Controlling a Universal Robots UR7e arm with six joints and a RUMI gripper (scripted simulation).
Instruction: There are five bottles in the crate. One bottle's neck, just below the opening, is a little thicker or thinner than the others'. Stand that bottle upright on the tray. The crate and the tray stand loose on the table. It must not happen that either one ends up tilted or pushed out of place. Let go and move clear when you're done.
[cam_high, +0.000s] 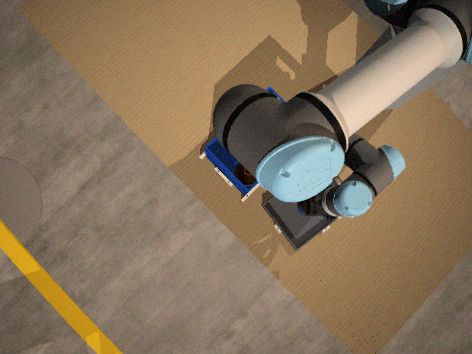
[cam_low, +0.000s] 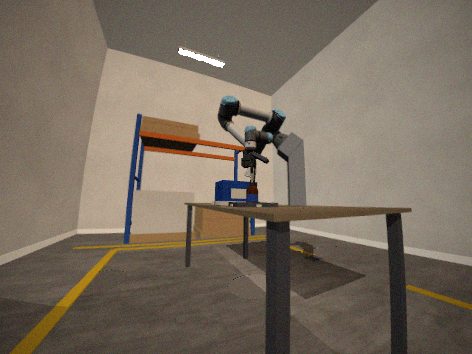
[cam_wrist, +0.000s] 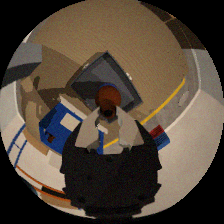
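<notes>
Holding brown bottle (cam_wrist: 107, 98) by neck, fingers clamped; I have it upright over dark tray (cam_wrist: 87, 80), beside blue crate (cam_high: 216, 155). Release left.

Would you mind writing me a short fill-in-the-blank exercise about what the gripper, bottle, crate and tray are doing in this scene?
1. The gripper is shut on a brown ____.
2. The held bottle hangs over the dark grey ____, not the crate.
3. The crate beside the tray is coloured ____.
4. In the top view, most of the crate is hidden by the robot's ____.

Missing words: bottle; tray; blue; arm
</notes>
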